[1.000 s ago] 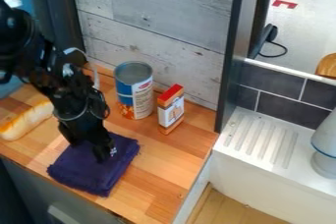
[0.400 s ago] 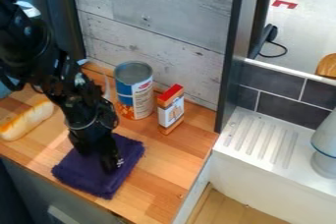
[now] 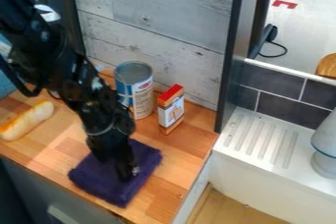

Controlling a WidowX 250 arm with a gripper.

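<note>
Lower left: gripper (image 3: 118,164) and cloth (image 3: 117,192) have slid rightward together over desk (image 3: 182,161) | cloth-shifting seems underway | grip open or closed, can't tell

dark cloth (image 3: 138,184) lying matt and rough, wooden counter (image 3: 188,150) gleaming smooth, far can (image 3: 142,101) showing a metal top

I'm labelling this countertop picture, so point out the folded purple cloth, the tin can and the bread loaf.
Folded purple cloth (image 3: 105,182), camera view: its near part.
Tin can (image 3: 143,99), camera view: its side label.
Bread loaf (image 3: 27,121), camera view: middle of its crust.
</note>
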